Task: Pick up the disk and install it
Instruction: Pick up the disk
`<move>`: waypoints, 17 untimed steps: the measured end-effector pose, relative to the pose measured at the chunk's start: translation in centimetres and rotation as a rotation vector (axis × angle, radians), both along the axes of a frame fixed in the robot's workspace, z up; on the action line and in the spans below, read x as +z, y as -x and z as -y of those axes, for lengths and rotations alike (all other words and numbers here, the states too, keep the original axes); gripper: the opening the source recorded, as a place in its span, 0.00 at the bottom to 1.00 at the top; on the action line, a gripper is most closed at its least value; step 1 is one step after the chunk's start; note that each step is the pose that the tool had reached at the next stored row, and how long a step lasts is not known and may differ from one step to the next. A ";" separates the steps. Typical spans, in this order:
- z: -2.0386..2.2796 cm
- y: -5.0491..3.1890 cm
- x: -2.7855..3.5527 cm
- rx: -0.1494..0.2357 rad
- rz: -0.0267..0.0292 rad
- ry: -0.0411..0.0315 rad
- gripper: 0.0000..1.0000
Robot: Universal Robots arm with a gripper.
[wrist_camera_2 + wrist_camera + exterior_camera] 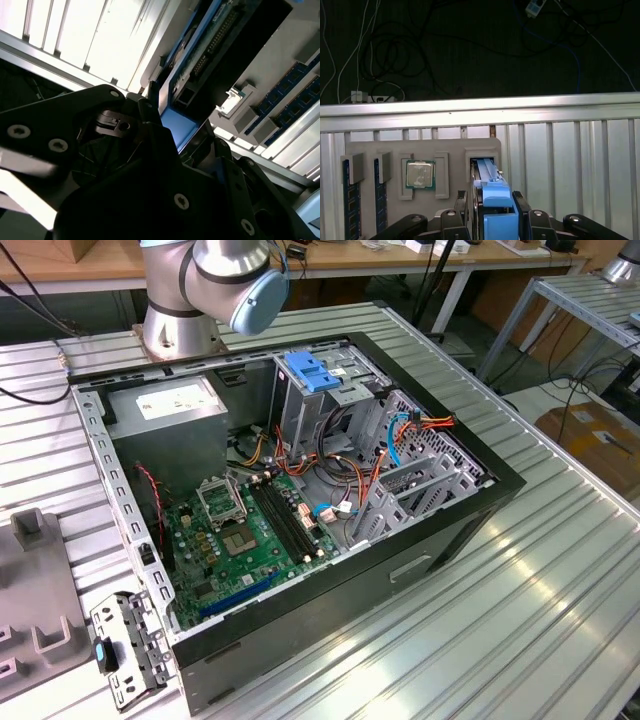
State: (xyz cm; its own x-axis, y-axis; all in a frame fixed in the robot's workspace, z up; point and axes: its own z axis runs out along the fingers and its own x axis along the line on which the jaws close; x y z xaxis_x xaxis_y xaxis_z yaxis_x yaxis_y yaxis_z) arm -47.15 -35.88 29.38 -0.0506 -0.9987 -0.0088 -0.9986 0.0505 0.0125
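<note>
Gripper (495, 215) is part open around the disk (487, 172), not yet clamping its blue frame. It stands edgewise in the grey tray (390, 150), not yet lifted. Installing into the computer case (500, 483) remains.

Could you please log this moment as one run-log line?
stage: pick | pincer: part open around disk | disk: upright in grey tray slot | install: not done

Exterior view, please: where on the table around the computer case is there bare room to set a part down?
The ribbed table lies bare on the exterior view's right of the computer case. On the exterior view's left, the grey tray and a metal bracket crowd it.
</note>
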 end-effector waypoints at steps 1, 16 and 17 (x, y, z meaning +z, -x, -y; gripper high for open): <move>0.00 0.00 0.00 0.000 0.0000 0.0000 0.48; 0.00 0.00 -0.03 0.000 0.0002 -0.0001 0.37; 0.00 0.00 -0.03 0.000 0.0002 -0.0001 0.37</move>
State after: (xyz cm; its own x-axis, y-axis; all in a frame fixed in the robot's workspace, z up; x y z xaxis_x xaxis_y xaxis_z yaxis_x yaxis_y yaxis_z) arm -47.14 -35.88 29.35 -0.0506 -0.9987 -0.0089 -0.9987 0.0505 0.0123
